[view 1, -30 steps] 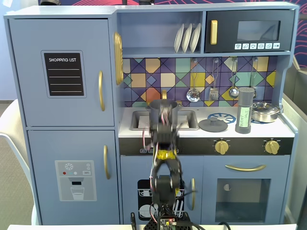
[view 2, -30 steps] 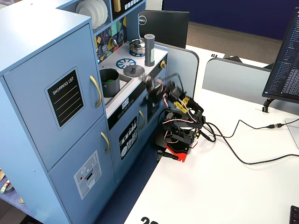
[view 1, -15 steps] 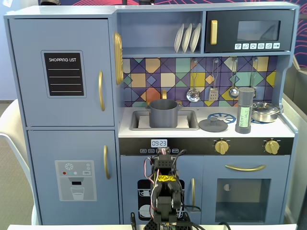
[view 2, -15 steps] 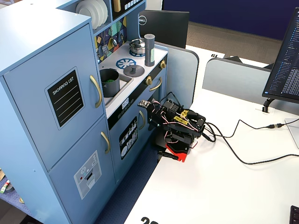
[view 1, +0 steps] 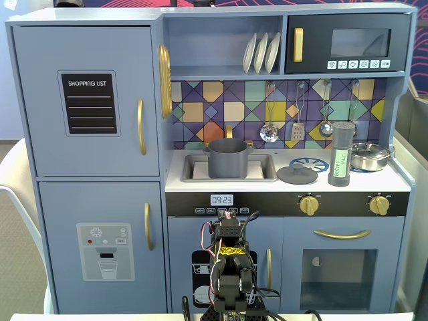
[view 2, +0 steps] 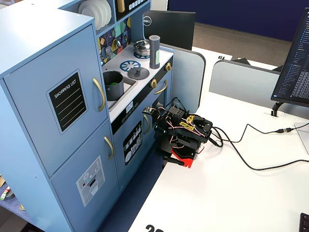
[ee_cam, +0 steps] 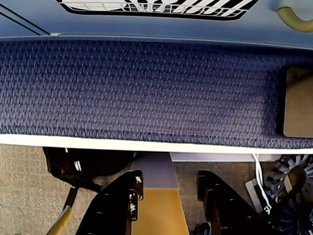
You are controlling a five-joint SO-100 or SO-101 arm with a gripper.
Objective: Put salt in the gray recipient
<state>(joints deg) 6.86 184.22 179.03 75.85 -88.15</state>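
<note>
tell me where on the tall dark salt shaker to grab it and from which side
Probably take the tall slim dark-gray salt shaker around its mid-body, coming from the front. It stands upright near the counter's front edge, its round sides suit a two-finger pinch, and the flat gray knobbed lid and shiny silver pan flank it.

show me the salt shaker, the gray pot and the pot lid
salt shaker (view 1: 341,155), a fixed view, on its label
gray pot (view 1: 228,159), a fixed view, on its front wall
pot lid (view 1: 297,175), a fixed view, on its flat top
</note>
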